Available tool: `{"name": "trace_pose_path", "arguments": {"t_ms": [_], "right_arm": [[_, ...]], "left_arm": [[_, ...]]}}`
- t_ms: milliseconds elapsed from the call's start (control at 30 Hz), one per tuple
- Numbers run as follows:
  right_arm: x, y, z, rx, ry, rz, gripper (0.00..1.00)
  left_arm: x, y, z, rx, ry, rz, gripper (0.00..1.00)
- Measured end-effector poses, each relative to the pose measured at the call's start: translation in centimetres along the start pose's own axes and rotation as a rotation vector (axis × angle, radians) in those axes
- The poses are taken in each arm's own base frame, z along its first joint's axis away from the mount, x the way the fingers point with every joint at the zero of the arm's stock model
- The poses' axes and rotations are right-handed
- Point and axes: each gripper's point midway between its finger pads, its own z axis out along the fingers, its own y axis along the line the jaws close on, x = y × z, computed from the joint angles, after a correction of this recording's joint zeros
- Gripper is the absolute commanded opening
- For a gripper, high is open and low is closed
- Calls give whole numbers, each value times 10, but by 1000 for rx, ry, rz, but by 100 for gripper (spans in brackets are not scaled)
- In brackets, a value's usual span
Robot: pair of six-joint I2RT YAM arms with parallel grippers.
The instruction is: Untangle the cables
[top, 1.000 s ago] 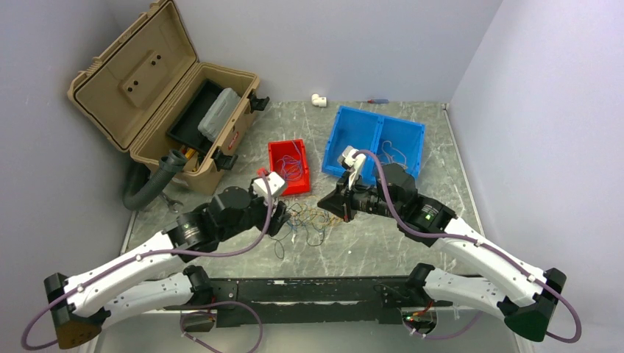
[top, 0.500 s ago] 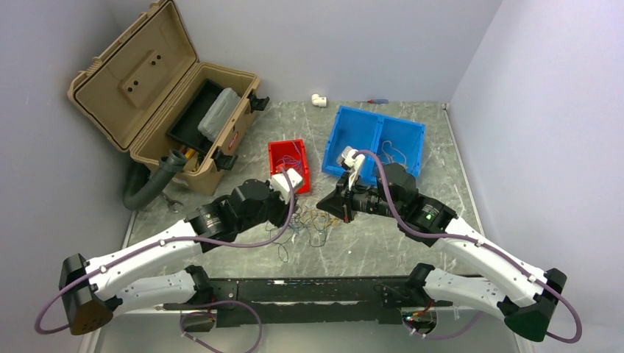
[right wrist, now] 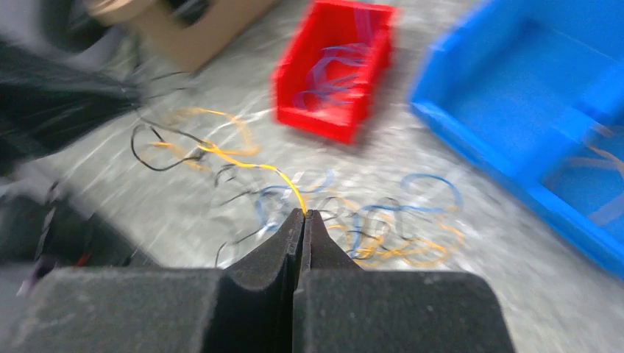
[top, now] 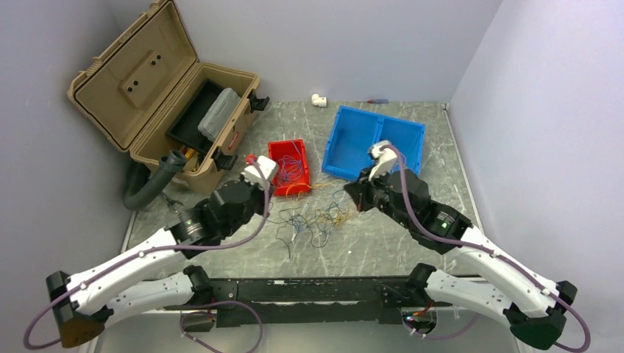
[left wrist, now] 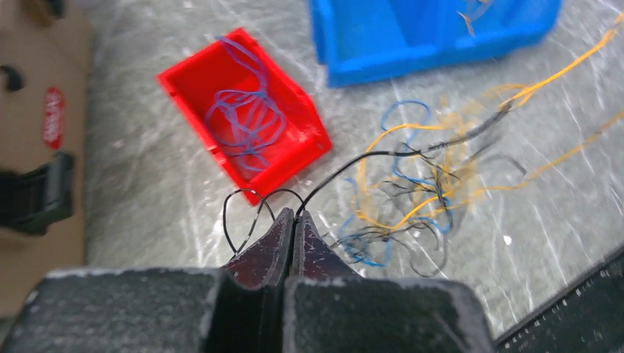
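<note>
Left gripper pinched shut on black wire; right gripper pinched on yellow wire. Blue wires already in red bin; cable tangle between arms mostly unsorted.

Soft even light up top; both wrist cams blurred.

Top cam reads sharp to me: diffuse light from above, only faint soft shadows under the arms on the bench, no hard glare, walls slightly darker twd the upper corners. Left wrist cam: mild blur, pale sheen streaks across the bench, red bin still readable, cables soft, left end effector close-up & out of focus. Right wrist cam: heavy motion smear, worst at the left edge, blue bin edges streaked, right end effector dark & fuzzy in the fg.
</note>
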Motion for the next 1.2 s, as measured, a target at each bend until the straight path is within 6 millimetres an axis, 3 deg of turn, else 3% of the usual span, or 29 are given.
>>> {"name": "trace_pose_path", "arguments": {"t_ms": [133,233,400,500,667,800,1000,1100,1200], "right_arm": [[-3,-60,-21,347,-71,141,0],[-3,-102,-53,578,-172,253,0],[-6,-133,-101,729,-345,366,0],[-12,-142,-120,768,-417,399,0],[-8,-148,-124,814,-413,386,0],[-6,-153,-131,859,-401,368,0],[-19,-157,-151,891,-453,372,0],[-21,-158,-155,890,-462,367,0],[-21,-156,-153,881,-454,360,0]], "left_arm": [[-1,40,-19,-175,-19,-122,0],[11,69,-35,-316,5,-195,0],[19,98,-64,-447,-16,-278,0],[16,106,-78,-474,-52,-313,0],[16,109,-84,-484,-63,-320,0],[19,123,-95,-567,-29,-284,0],[-5,139,-122,-638,-77,-289,0],[-7,137,-124,-614,-90,-287,0],[-2,122,-108,-523,-75,-270,5]]}}
